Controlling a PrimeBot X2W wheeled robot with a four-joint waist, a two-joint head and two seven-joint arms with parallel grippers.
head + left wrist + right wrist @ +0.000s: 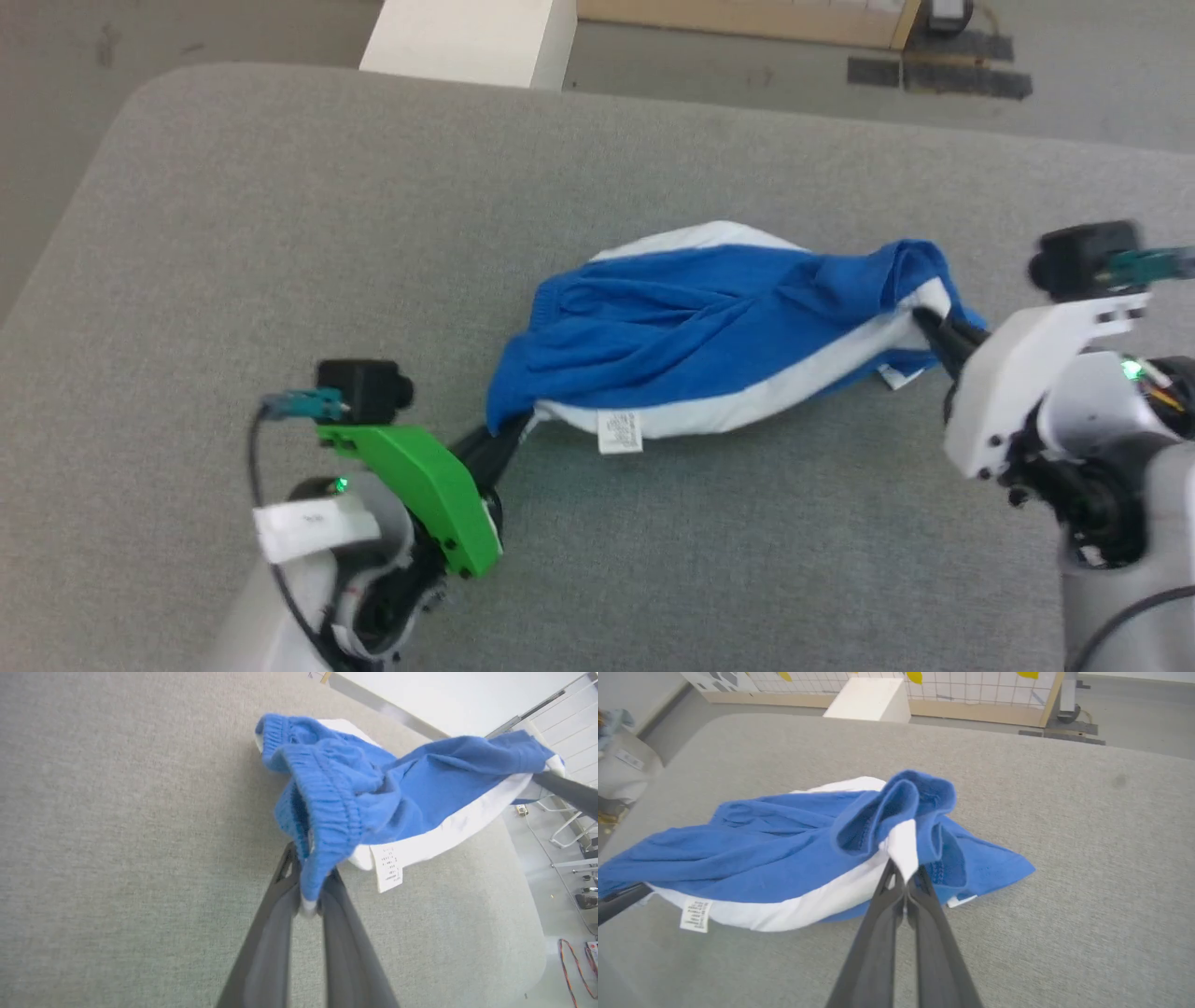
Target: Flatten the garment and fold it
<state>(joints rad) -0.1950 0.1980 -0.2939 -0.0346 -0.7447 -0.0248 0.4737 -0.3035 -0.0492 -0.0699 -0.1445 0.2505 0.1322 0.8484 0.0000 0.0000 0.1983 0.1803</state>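
The garment (709, 327), blue shorts with white side stripes, lies bunched on the grey padded table (280, 233). A white label (619, 432) hangs from its near edge. My left gripper (516, 427) is shut on the gathered waistband at the garment's left end; in the left wrist view the blue elastic band (327, 826) is pinched between the fingers (271, 933) of the left gripper (308, 907). My right gripper (924, 319) is shut on the white stripe at the right end; in the right wrist view the right gripper (903, 884) pinches the white cloth (903, 847). The garment (761, 858) still lies on the table between both grips.
A white box (467, 42) stands on the floor beyond the table's far edge, with a wooden frame (747, 19) behind it. The table's rounded corner (159, 93) is at the far left. Bare grey surface surrounds the cloth on all sides.
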